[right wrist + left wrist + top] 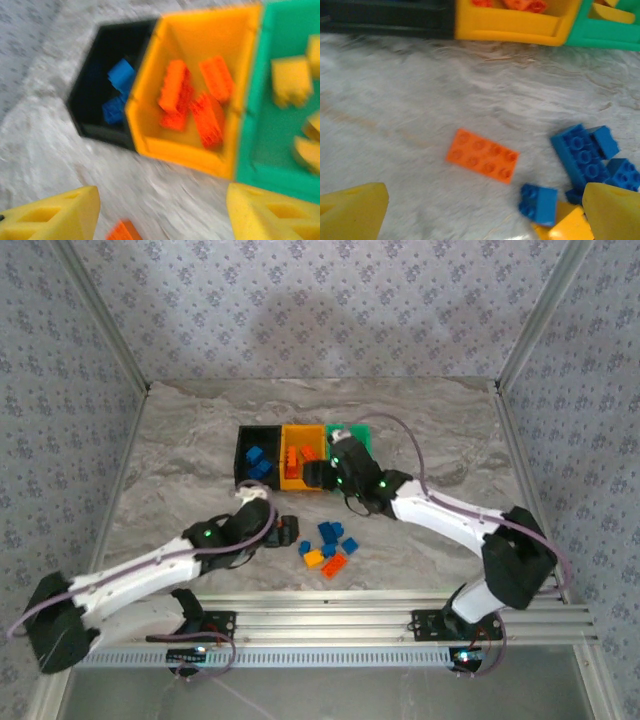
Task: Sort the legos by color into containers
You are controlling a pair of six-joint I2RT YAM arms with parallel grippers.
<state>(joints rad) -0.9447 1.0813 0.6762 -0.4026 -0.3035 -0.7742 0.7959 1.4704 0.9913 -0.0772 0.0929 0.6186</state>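
Note:
Three joined bins stand mid-table: black (256, 453) with blue bricks (118, 80), orange-yellow (303, 456) with orange-red bricks (192, 100), green (349, 433) with yellow bricks (291, 80). Loose legos (328, 548) lie in front of them: a flat orange brick (482, 155), blue bricks (585, 152) and a yellow one (565, 227). My left gripper (287, 532) hangs open just left of the pile, its yellow fingers (352, 212) wide apart and empty. My right gripper (322, 476) is open and empty above the table before the orange-yellow bin, fingers (275, 215) apart.
An orange brick's corner (125, 231) shows near the bottom of the right wrist view. The marble tabletop (180, 460) is bounded by patterned walls and a metal rail (400, 625) at the near edge.

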